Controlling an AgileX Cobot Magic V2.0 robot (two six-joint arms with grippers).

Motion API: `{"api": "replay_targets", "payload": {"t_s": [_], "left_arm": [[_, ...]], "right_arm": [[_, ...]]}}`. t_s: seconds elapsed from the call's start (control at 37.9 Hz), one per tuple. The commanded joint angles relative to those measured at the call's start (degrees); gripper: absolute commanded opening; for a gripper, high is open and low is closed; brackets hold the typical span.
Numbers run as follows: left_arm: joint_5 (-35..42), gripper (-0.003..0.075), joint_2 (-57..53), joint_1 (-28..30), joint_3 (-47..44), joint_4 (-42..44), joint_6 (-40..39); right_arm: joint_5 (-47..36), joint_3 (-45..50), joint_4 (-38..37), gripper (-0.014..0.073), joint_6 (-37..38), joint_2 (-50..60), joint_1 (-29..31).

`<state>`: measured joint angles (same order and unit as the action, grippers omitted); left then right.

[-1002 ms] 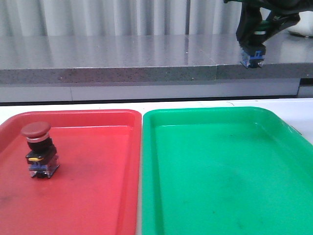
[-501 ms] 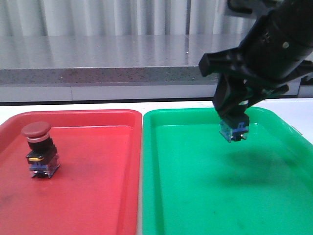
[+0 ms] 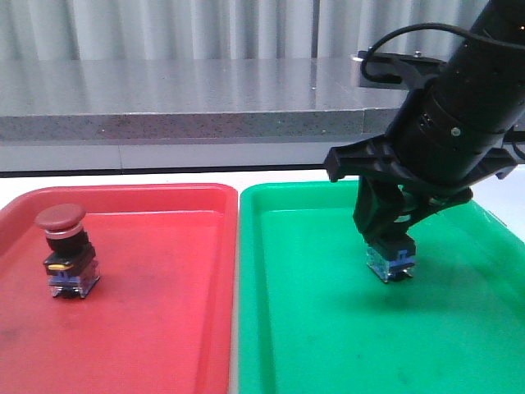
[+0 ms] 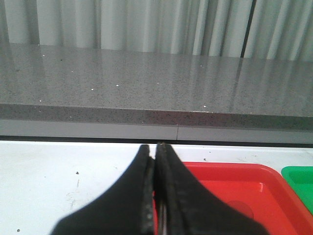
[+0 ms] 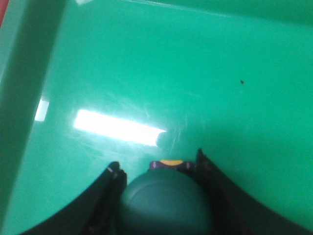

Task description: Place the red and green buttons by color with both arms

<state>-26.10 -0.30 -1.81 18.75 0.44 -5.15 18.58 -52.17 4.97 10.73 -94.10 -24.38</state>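
One button of the two is already sitting where it belongs; the other is at its tray, still between the gripper's fingers.

Left side: the red button point(image 3: 66, 250) is standing upright on the floor of the red tray point(image 3: 164, 328), toward that tray's left part, cap up, with nothing touching it. The left gripper point(image 4: 157, 196) is showing only in its own wrist view, where its fingers are lying pressed together with nothing between them, above the white table point(image 4: 58, 176) beside the red tray's near corner. I am judging the red half of the job complete.

Right side: the right gripper point(image 3: 385, 238) is reaching down over the green tray point(image 3: 328, 345), pinching the green button point(image 5: 166, 203) by its sides just under the cap. The front view is showing only the button's clear-blue base below the fingertips; the right wrist view is showing the green cap between the two fingers. I cannot tell for certain whether contact is being made between the base and the tray floor.

Remaining, in my judgement: the button is needing to be set down on the green tray if it is not already resting there, then released, and the arm cleared away. The button is sitting roughly upright in the grip, so a straight descent, if any is still needed, is looking sufficient before opening the fingers.
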Motion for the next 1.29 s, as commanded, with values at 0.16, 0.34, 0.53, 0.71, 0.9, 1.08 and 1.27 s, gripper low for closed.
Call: {"api": "replay_targets", "payload": {"t_s": [0.16, 0.34, 0.53, 0.71, 0.9, 1.08, 1.27], "left_arm": [[4.68, -0.002, -0.74, 0.08, 1.33, -0.44, -0.08], [4.68, -0.002, -0.74, 0.08, 1.33, -0.44, -0.08], [4.68, -0.002, -0.74, 0.08, 1.33, -0.44, -0.08], [4.68, -0.002, -0.74, 0.08, 1.33, -0.44, -0.08], [4.68, -0.002, -0.74, 0.08, 1.33, -0.44, -0.08], [4.68, -0.002, -0.74, 0.08, 1.33, -0.44, -0.08], [4.68, -0.002, -0.74, 0.08, 1.33, -0.44, -0.08]], "right_arm": [[0.26, -1.69, 0.35, 0.0573, -0.28, 5.75, 0.0], [1.95, -5.67, -0.68, 0.0556, -0.28, 12.55, 0.36], [4.53, -11.8, -6.77, 0.0201, -0.28, 17.4, 0.36], [4.89, -13.92, -12.96, -0.0062, 0.12, 21.65, 1.02], [9.29, -13.78, -12.96, -0.0068, 0.25, 25.21, 6.81], [11.0, -8.47, -12.96, -0.0066, 0.25, 30.55, 15.77], [7.28, 2.56, -12.9, -0.0066, 0.25, 41.25, 18.05]]}}
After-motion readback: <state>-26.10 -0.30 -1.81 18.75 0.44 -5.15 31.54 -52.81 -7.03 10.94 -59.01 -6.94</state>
